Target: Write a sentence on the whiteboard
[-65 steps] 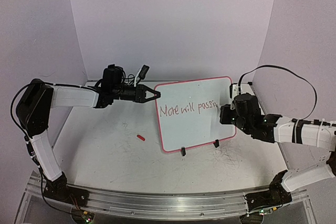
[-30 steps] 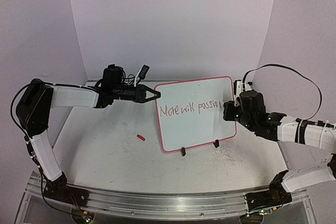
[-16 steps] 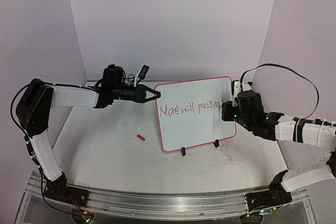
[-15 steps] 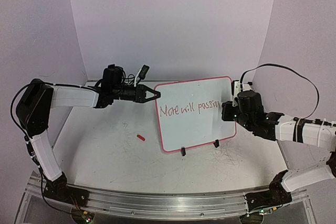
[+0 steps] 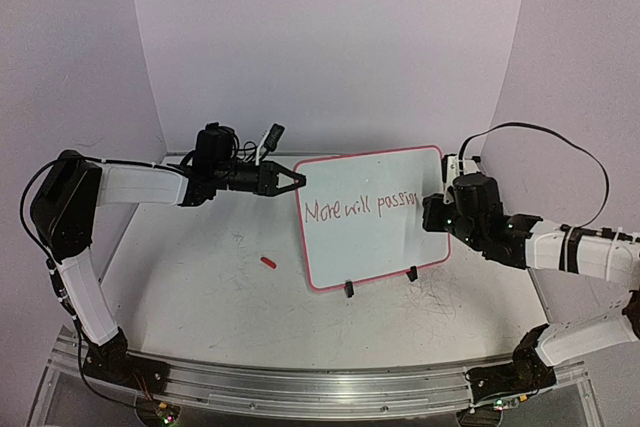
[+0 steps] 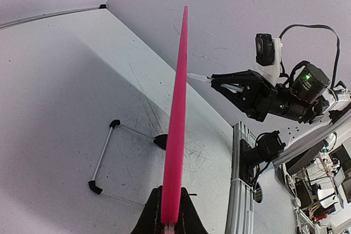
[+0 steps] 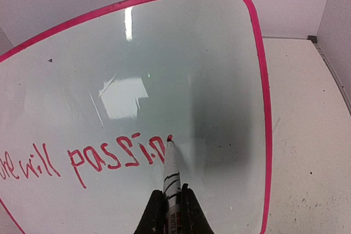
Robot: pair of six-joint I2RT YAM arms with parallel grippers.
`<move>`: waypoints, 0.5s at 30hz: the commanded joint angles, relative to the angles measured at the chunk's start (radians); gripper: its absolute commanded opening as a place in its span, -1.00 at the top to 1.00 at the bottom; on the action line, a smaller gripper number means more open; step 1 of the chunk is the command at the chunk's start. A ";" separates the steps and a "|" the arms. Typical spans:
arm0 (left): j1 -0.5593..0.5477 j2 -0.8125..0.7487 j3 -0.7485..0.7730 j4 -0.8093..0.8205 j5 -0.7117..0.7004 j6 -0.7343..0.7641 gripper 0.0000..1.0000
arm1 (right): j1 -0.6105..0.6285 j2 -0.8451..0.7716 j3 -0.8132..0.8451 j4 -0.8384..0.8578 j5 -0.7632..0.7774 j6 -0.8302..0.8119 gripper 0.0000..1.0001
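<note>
From above: a glossy white rectangular whiteboard (image 5: 375,247) with a thin red-pink rim stands on a scuffed white table (image 5: 190,287). The left gripper (image 5: 296,179) is clamped on its upper left edge. The thin red handwritten sentence (image 5: 358,209) begins "More will".

Left wrist: the rim runs edge-on, pinched between the fingers.

Right wrist: the right gripper (image 7: 170,205) grasps a white marker (image 7: 171,171), its tip touching the board after the last letter.
</note>
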 commanded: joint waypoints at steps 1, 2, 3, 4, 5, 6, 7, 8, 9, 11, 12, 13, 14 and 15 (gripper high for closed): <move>-0.019 -0.028 0.027 -0.058 -0.004 0.005 1.00 | -0.001 -0.031 -0.026 -0.014 -0.016 0.031 1.00; -0.019 -0.027 0.027 -0.057 -0.003 0.005 1.00 | -0.002 -0.033 -0.029 -0.014 -0.018 0.034 1.00; -0.019 -0.027 0.028 -0.057 -0.004 0.005 1.00 | -0.002 -0.035 -0.030 -0.015 -0.019 0.035 1.00; -0.019 -0.026 0.028 -0.058 -0.004 0.005 1.00 | -0.001 -0.036 -0.032 -0.016 -0.020 0.036 1.00; -0.018 -0.026 0.027 -0.058 -0.004 0.005 1.00 | -0.001 -0.037 -0.033 -0.017 -0.019 0.038 1.00; -0.019 -0.026 0.027 -0.058 -0.004 0.005 1.00 | -0.001 -0.037 -0.034 -0.018 -0.019 0.038 1.00; -0.018 -0.026 0.027 -0.057 -0.004 0.005 1.00 | -0.001 -0.038 -0.034 -0.019 -0.020 0.039 1.00; -0.019 -0.026 0.027 -0.057 -0.004 0.005 1.00 | -0.001 -0.038 -0.034 -0.019 -0.021 0.039 1.00; -0.019 -0.026 0.027 -0.058 -0.004 0.005 1.00 | -0.001 -0.037 -0.033 -0.019 -0.024 0.041 1.00; -0.019 -0.025 0.027 -0.058 -0.004 0.005 1.00 | -0.001 -0.034 -0.030 -0.019 -0.024 0.041 1.00; -0.019 -0.025 0.027 -0.057 -0.003 0.005 1.00 | -0.001 -0.032 -0.028 -0.017 -0.024 0.040 1.00; -0.018 -0.024 0.028 -0.057 -0.004 0.005 1.00 | -0.001 -0.029 -0.025 -0.015 -0.025 0.039 1.00; -0.019 -0.024 0.028 -0.058 -0.004 0.005 1.00 | -0.001 -0.027 -0.020 -0.012 -0.026 0.038 1.00; -0.019 -0.023 0.028 -0.058 -0.003 0.005 1.00 | -0.001 -0.023 -0.016 -0.009 -0.026 0.037 1.00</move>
